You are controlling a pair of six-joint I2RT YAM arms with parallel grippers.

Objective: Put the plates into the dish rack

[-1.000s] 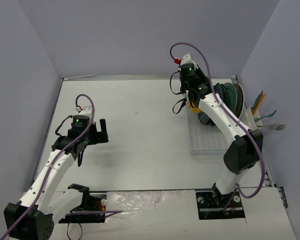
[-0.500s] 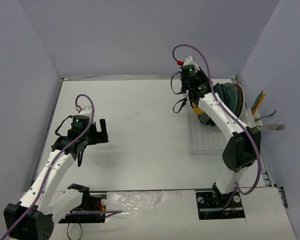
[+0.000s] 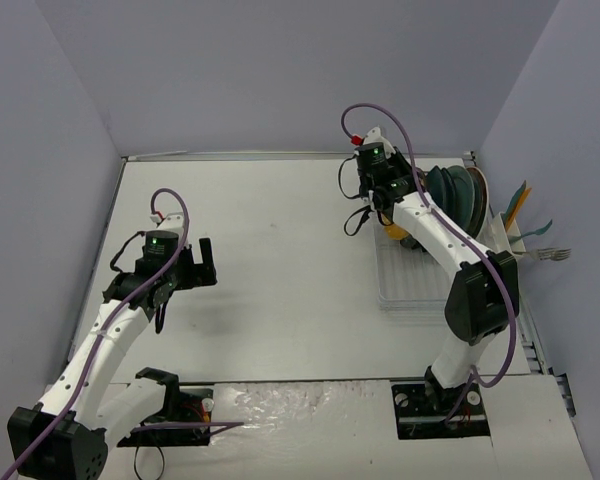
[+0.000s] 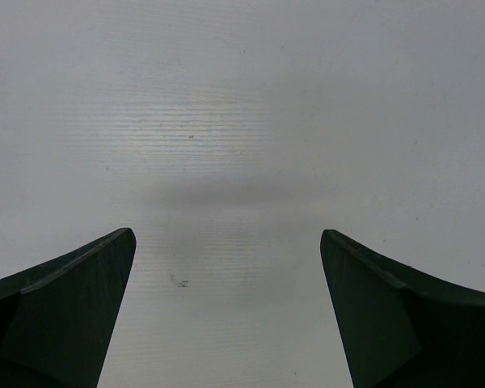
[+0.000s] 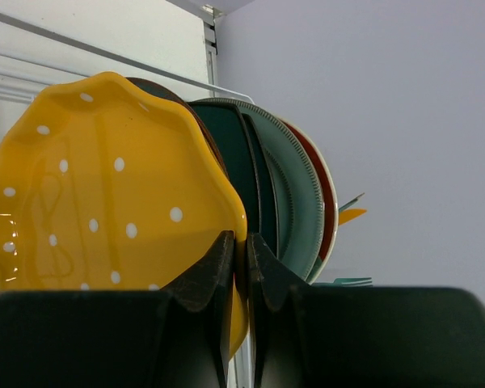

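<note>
My right gripper (image 5: 241, 242) is shut on the rim of the orange-yellow plate (image 5: 105, 194), which has white dots and stands on edge at the near end of the row. Behind it stand a dark teal plate (image 5: 234, 162), a grey-green plate (image 5: 295, 194) and a red plate (image 5: 327, 198). In the top view the right gripper (image 3: 385, 200) is over the far end of the white wire dish rack (image 3: 410, 285), with the plates (image 3: 455, 195) upright in it. My left gripper (image 3: 205, 262) is open and empty over bare table; its fingertips (image 4: 105, 267) show only white surface between them.
Utensils (image 3: 528, 225) stand in the holder at the rack's right side. Purple-grey walls close the table on three sides, the right wall close to the rack. A white wire rail (image 5: 97, 52) runs behind the plates.
My right gripper has shifted slightly down and toward the near side at the rack's far end, still holding the orange-yellow plate. The left arm has not moved.
</note>
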